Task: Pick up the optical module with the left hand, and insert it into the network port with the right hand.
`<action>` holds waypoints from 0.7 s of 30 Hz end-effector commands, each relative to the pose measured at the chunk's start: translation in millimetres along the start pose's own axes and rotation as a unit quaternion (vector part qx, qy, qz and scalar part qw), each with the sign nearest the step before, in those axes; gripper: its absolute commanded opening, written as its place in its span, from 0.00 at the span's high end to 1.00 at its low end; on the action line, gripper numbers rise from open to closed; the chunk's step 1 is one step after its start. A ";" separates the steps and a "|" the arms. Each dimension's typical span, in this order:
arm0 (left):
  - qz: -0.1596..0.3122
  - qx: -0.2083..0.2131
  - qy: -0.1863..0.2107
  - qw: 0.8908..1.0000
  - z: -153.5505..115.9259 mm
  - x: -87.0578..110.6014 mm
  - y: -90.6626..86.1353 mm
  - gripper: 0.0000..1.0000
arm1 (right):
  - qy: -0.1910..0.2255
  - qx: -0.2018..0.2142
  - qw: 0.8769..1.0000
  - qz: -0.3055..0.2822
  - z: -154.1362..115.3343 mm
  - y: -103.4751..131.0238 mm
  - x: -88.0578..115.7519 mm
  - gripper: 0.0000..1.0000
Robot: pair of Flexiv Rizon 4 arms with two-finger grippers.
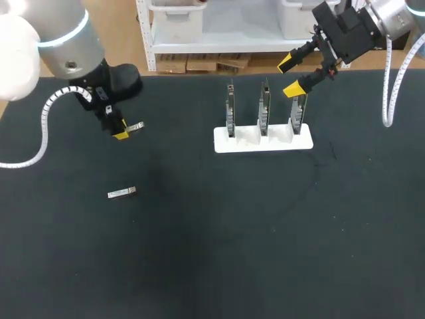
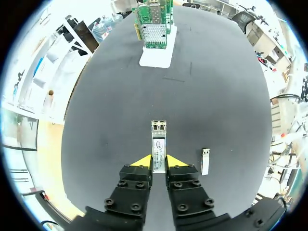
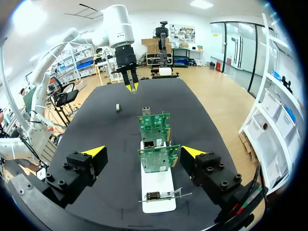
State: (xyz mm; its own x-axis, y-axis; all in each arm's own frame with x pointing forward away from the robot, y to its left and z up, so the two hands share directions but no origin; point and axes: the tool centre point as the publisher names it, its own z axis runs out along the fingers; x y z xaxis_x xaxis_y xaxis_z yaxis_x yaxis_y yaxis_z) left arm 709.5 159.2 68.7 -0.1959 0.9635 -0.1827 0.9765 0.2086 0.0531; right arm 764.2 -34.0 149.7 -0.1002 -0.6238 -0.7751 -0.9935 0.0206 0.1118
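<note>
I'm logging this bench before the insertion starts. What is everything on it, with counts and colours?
held optical module: one, silver, clamped between the left fingers, above the table
loose optical module: one, silver, lying flat on the table's left part, nearer the camera than the left gripper
network cards: three, green, upright in a row in the stand
stand: one, white, right of the table's middle, towards its far edge
table: one, black top
left gripper: one, black with yellow tips, shut on the held module
right gripper: one, black with yellow tips, fingers open, above the stand's right end
</note>
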 end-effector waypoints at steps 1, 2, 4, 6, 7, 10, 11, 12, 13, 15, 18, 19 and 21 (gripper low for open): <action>0.001 0.001 -0.001 1.000 0.0 0.9 0.6 1.00 | 0.000 0.002 1.000 0.000 0.0 1.4 -0.3 0.00; 0.001 0.001 -0.001 1.000 0.0 0.9 0.6 1.00 | 0.000 0.002 1.000 0.000 0.0 1.4 -0.3 0.00; 0.001 0.001 -0.001 1.000 0.0 0.9 0.6 1.00 | 0.000 0.002 1.000 0.000 0.0 1.4 -0.3 0.00; 0.001 0.001 -0.001 1.000 0.0 0.9 0.6 1.00 | 0.000 0.002 1.000 0.000 0.0 1.4 -0.3 0.00; 0.001 0.001 -0.001 1.000 0.0 0.9 0.6 1.00 | 0.000 0.002 1.000 0.000 0.0 1.4 -0.3 0.00; -0.009 -0.006 -0.032 0.999 -3.5 2.2 -3.7 1.00 | 0.000 0.002 1.000 0.000 0.0 1.4 -0.3 0.00; -0.006 -0.010 -0.038 0.999 -5.2 -3.3 -2.6 1.00 | 0.000 0.002 1.000 0.000 0.0 1.4 -0.3 0.00; 0.001 -0.015 -0.046 0.999 -7.3 -10.7 -1.1 1.00 | 0.000 0.002 1.000 0.000 0.0 1.4 -0.3 0.00; 0.008 -0.017 -0.061 0.998 -9.0 -17.4 1.3 1.00 | 0.000 0.002 1.000 0.000 0.0 1.4 -0.3 0.00; 0.023 -0.024 -0.086 0.996 -13.7 -33.3 6.4 1.00 | 0.000 0.002 1.000 0.000 0.0 1.4 -0.3 0.00; 0.037 -0.033 -0.146 0.988 -21.8 -54.9 15.3 1.00 | 0.000 0.002 1.000 0.000 0.0 1.4 -0.3 0.00; 0.043 -0.034 -0.166 0.985 -25.2 -61.6 17.6 1.00 | 0.000 0.002 1.000 0.000 0.0 1.4 -0.3 0.00; 0.060 -0.040 -0.183 0.980 -33.1 -74.5 20.7 1.00 | 0.000 0.002 1.000 0.000 0.0 1.4 -0.3 0.00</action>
State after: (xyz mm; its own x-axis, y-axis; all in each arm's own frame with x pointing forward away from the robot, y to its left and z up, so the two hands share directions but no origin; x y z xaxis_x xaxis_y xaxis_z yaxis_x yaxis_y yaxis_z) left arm 739.2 99.4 113.4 -0.0708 0.8962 -0.4380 0.9766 0.1518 0.1526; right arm 764.2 -34.0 149.7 -0.1002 -0.6238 -0.7751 -0.9935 0.0207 0.1118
